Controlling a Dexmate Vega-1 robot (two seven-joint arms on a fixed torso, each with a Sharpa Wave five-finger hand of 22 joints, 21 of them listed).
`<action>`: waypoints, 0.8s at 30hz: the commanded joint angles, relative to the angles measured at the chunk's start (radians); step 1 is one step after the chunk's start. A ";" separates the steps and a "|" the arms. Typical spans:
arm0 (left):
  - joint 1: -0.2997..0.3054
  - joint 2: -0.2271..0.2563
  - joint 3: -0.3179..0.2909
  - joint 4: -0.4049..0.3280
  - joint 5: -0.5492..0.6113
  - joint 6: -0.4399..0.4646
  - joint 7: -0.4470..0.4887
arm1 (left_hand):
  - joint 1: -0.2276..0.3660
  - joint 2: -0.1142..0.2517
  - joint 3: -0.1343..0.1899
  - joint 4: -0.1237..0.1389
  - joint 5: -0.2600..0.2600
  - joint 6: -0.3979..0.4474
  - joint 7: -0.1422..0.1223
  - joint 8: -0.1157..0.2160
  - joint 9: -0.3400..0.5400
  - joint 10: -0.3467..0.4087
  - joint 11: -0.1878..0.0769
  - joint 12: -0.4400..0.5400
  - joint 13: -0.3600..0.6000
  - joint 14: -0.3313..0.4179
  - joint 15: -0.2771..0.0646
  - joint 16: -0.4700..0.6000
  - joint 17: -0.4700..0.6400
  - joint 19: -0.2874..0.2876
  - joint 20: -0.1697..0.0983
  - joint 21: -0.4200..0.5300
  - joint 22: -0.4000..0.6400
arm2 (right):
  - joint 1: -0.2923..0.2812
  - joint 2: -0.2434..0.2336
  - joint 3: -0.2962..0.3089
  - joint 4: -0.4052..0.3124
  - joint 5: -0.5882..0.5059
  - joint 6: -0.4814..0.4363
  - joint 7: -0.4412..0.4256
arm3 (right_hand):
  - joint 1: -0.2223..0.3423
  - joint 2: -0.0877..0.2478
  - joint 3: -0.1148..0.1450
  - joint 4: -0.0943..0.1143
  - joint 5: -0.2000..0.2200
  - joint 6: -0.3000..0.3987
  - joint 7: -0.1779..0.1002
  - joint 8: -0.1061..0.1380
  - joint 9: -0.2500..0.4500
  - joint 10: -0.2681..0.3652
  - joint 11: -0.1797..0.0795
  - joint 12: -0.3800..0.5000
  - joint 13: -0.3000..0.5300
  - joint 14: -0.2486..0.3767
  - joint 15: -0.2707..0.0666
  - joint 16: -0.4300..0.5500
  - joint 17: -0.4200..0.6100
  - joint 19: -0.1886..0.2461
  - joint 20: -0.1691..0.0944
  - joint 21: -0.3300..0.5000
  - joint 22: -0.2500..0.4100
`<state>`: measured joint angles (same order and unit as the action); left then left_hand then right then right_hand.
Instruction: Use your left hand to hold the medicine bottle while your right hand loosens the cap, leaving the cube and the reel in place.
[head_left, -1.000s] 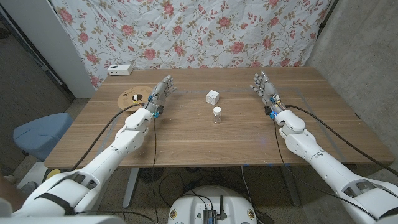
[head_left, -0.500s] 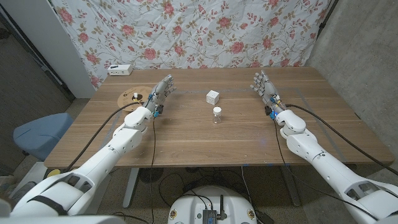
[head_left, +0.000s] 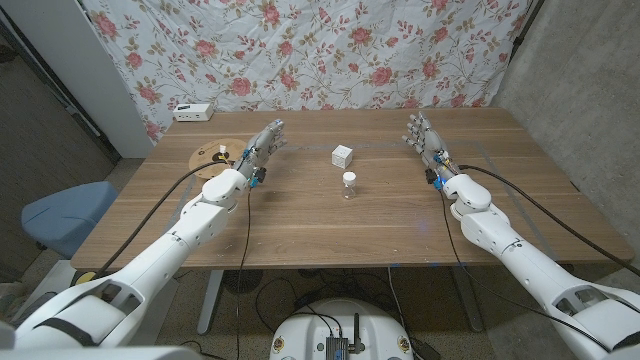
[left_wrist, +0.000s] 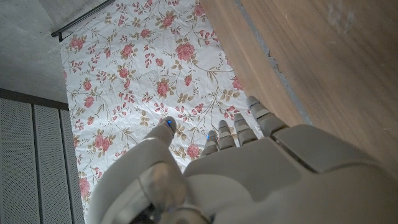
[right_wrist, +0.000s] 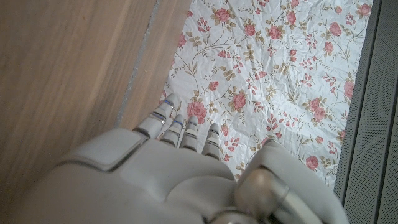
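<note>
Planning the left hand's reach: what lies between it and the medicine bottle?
Head view: only bare table between the left hand and the medicine bottle.

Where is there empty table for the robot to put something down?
The widest bare wood is the near half, in front of the medicine bottle and between both arms. There is also room between the bottle and the right hand. It is tighter around the cube and between the reel and the left hand.
</note>
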<state>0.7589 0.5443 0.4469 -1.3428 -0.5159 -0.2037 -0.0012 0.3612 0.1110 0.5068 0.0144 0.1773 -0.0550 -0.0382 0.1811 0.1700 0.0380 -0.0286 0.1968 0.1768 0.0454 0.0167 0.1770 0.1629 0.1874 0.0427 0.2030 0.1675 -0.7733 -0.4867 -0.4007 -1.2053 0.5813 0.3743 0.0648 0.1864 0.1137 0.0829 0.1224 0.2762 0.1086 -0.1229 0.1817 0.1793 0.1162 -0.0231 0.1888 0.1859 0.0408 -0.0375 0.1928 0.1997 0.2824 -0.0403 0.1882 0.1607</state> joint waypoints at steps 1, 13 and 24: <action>0.030 0.028 0.012 -0.085 0.048 0.017 0.040 | 0.029 -0.013 0.002 -0.028 -0.001 0.001 -0.016 0.002 0.003 0.010 -0.014 0.005 0.002 0.008 -0.014 -0.001 0.001 -0.004 -0.003 -0.004 0.002 | 0.022 0.008 -0.006 0.040 -0.017 0.028 0.007 | -0.003 -0.003 0.001 -0.005 0.010 -0.004 0.023 0.007 0.001 -0.002 -0.006 0.004 0.002 -0.002 -0.015 0.005 0.000 0.003 -0.060 -0.002 0.005; 0.102 0.065 0.008 -0.194 0.073 0.015 0.063 | 0.075 -0.068 -0.009 -0.100 0.000 0.018 -0.036 0.006 0.003 0.037 -0.040 0.009 0.003 0.032 -0.050 0.003 0.002 0.004 -0.010 -0.009 0.002 | 0.018 0.002 0.000 0.044 -0.016 0.048 0.014 | -0.007 -0.005 0.001 -0.010 0.012 -0.005 0.012 0.008 0.002 -0.004 -0.006 0.004 0.001 -0.003 -0.016 0.006 -0.002 0.002 -0.061 0.000 0.006; 0.150 0.094 0.002 -0.265 0.071 0.025 0.059 | 0.103 -0.109 -0.023 -0.141 0.005 0.032 -0.044 0.008 0.003 0.056 -0.051 0.011 0.003 0.053 -0.067 0.005 0.003 0.016 0.000 -0.009 0.002 | 0.001 -0.002 0.005 0.025 -0.018 0.045 -0.007 | -0.007 -0.001 0.004 -0.013 0.014 -0.006 -0.088 0.008 0.003 -0.001 -0.008 0.005 0.001 -0.001 -0.015 0.006 -0.003 0.003 -0.060 -0.001 0.005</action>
<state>0.8628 0.6102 0.4538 -1.5377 -0.4526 -0.1859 0.0562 0.4612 0.0190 0.4834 -0.1169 0.1769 -0.0288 -0.0753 0.1850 0.1699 0.0849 -0.0751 0.2036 0.1769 0.0880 -0.0358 0.1770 0.1631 0.1964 0.0410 0.1960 0.1676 -0.7576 -0.4840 -0.4017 -1.1663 0.5647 0.4165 0.0732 0.1813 0.1138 0.0860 0.1112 0.2826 0.1012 -0.1605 0.1817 0.1795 0.1124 -0.0269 0.1888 0.1861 0.0408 -0.0375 0.1927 0.1951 0.2823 -0.0403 0.1882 0.1606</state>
